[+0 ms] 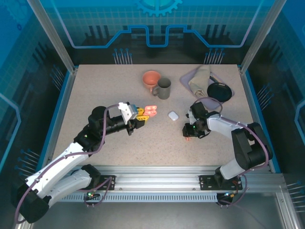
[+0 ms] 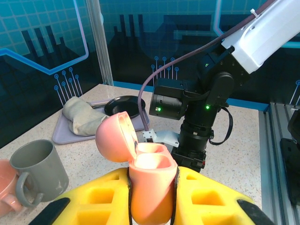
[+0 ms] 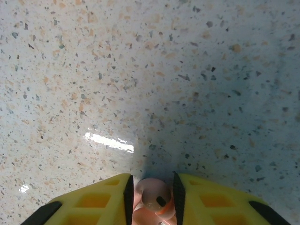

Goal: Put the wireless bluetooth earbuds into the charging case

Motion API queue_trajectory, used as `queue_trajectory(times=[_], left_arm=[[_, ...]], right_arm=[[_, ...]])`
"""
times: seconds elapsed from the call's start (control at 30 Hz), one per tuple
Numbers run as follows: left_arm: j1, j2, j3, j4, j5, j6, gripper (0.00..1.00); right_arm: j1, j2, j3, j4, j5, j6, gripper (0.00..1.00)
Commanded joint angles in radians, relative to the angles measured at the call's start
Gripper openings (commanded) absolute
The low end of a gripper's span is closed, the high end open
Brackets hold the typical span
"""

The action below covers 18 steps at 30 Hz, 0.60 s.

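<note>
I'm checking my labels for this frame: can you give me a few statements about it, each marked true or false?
1. The left gripper is shut on the pink charging case, whose lid stands open. True.
2. The right gripper holds a white earbud. False: a salmon-pink earbud sits between its fingers.
3. The white case lies on the table, in neither gripper. True.
4. The grey mug lies on its side. False: it stands upright beside the salmon mug.
5. The cloth lies on the tray. True.
</note>
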Motion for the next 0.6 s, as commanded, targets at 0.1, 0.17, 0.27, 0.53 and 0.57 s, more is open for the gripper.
queue_trajectory(times=[0.1, 0.17, 0.27, 0.53, 0.57], left_arm=[[-0.007, -0.020, 0.011, -0.014, -0.018, 0.000, 0.00], [-0.008, -0.023, 0.011, -0.016, -0.020, -0.001, 0.00], [-0.006, -0.029, 0.008, -0.019, -0.023, 0.000, 0.00], [-0.008, -0.039, 0.005, -0.032, -0.029, 0.006, 0.00], [-0.008, -0.040, 0.005, -0.033, -0.029, 0.008, 0.00]], right_arm=[[0.025, 0.029, 0.043, -0.059, 0.017, -0.008, 0.31], [0.031, 0.039, 0.052, -0.073, 0.019, -0.013, 0.30], [0.042, 0.056, 0.072, -0.101, 0.022, -0.021, 0.31], [0.069, 0.086, 0.100, -0.135, 0.028, -0.034, 0.28], [0.069, 0.089, 0.101, -0.137, 0.026, -0.035, 0.27]])
